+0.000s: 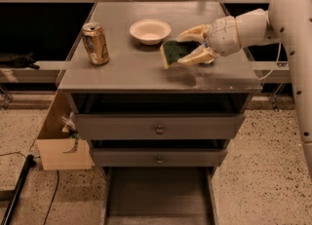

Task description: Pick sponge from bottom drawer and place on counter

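Observation:
The sponge (174, 51), dark green face up with a pale yellow edge, is held tilted between the two pale fingers of my gripper (181, 47), just above the right half of the counter (136, 73). A shadow lies on the counter under it. My white arm reaches in from the right. The bottom drawer (156, 195) is pulled open below the two knobbed drawer fronts, and its grey tray looks bare.
A gold drink can (95, 43) stands on the counter's left side. A white bowl (150, 30) sits at the counter's middle back, just left of the sponge. A cardboard box (61, 143) leans by the cabinet's left side. A cable runs over the floor at left.

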Tool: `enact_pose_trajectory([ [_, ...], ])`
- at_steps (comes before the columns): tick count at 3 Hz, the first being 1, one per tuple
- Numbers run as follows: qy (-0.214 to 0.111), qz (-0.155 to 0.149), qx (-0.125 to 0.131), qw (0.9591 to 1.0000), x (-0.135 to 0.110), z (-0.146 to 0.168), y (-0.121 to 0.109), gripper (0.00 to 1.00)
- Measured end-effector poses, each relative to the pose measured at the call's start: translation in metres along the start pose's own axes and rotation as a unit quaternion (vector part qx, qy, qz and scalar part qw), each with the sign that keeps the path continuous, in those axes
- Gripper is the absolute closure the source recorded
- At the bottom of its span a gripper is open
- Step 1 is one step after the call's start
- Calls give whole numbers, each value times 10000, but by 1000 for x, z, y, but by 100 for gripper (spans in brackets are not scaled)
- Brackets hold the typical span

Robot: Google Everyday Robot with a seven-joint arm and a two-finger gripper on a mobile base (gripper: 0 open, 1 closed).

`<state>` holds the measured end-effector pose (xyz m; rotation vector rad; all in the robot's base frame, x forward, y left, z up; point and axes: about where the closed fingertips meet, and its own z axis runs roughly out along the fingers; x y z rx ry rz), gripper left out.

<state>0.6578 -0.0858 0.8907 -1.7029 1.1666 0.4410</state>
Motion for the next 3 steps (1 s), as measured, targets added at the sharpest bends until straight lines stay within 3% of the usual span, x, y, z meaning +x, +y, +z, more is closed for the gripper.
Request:
enact_pose_trajectory([
  [1,0,0,0,10000,0,0,0,6],
  [3,0,0,0,10000,0,0,0,0],
])
